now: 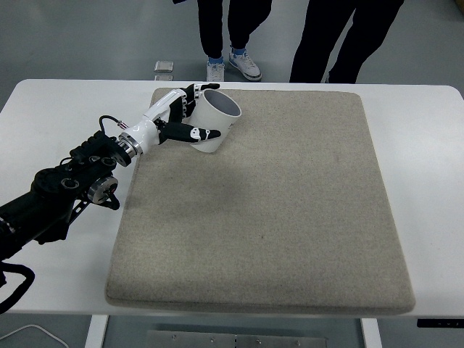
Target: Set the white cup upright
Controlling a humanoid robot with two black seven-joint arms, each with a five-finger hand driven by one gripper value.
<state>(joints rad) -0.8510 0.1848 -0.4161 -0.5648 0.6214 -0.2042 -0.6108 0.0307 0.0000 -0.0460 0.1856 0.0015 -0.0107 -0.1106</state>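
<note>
While tilted: white cup (pixel 212 120), empty.

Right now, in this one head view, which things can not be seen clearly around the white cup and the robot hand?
- White cylindrical cup: its base and whether it touches the beige fabric mat; the black-and-white left hand covers that side.
- Two people standing at the top: cut off above the legs by the picture edge.
- Small grey object on the floor: too small to identify.
- Right arm: outside the picture.
</note>
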